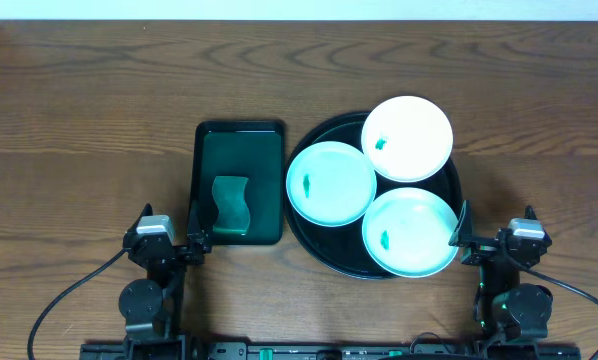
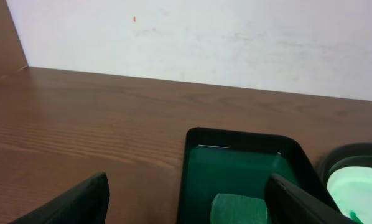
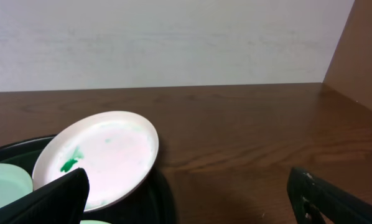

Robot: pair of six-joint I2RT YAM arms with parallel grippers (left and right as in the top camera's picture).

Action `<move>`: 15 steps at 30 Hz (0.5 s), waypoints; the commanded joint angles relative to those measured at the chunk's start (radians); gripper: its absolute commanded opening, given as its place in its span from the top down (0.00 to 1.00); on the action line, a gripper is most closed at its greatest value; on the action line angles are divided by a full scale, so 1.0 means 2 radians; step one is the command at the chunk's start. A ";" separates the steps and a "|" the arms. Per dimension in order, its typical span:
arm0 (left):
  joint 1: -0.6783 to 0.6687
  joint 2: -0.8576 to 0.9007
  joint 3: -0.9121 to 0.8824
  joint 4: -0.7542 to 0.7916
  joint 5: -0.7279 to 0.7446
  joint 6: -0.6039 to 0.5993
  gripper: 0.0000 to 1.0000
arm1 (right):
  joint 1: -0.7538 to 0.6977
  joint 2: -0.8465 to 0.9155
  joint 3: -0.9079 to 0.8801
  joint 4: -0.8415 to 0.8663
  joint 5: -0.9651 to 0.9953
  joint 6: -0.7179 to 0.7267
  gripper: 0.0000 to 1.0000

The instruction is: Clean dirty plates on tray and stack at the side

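Three plates lie on the round black tray (image 1: 457, 190): a white plate (image 1: 408, 138) at the back, a pale-mint plate (image 1: 331, 183) on the left, and another mint plate (image 1: 411, 232) at the front. Each carries a small green smudge. My left gripper (image 1: 171, 225) is open at the near edge, left of the tray, with nothing between its fingers. My right gripper (image 1: 495, 225) is open just right of the front plate and holds nothing. The right wrist view has the white plate (image 3: 105, 155) ahead on the left, and my right gripper (image 3: 187, 173) over bare wood.
A rectangular dark green tray (image 1: 241, 150) with a green wavy sponge (image 1: 231, 205) sits left of the black tray. In the left wrist view the green tray (image 2: 236, 162) and sponge (image 2: 236, 210) lie just ahead of my left gripper (image 2: 187, 180). A wall runs behind the table.
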 commanded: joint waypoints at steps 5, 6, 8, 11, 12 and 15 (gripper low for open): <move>-0.002 0.001 -0.005 -0.021 0.021 0.010 0.20 | 0.011 0.001 0.000 -0.002 0.005 0.006 0.01; -0.002 0.001 -0.005 -0.021 0.021 0.010 0.20 | 0.011 0.001 0.000 -0.002 0.005 0.006 0.01; -0.002 0.001 -0.005 -0.021 0.021 0.010 0.20 | 0.011 0.001 0.000 -0.002 0.005 0.006 0.01; -0.002 0.001 -0.005 -0.021 0.021 0.010 0.20 | 0.011 0.001 0.000 -0.002 0.005 0.006 0.01; -0.002 0.001 -0.005 -0.021 0.021 0.010 0.20 | 0.011 0.001 0.000 -0.002 0.005 0.006 0.01; -0.002 0.001 -0.005 -0.021 0.021 0.010 0.20 | 0.011 0.001 0.000 0.007 0.005 0.006 0.01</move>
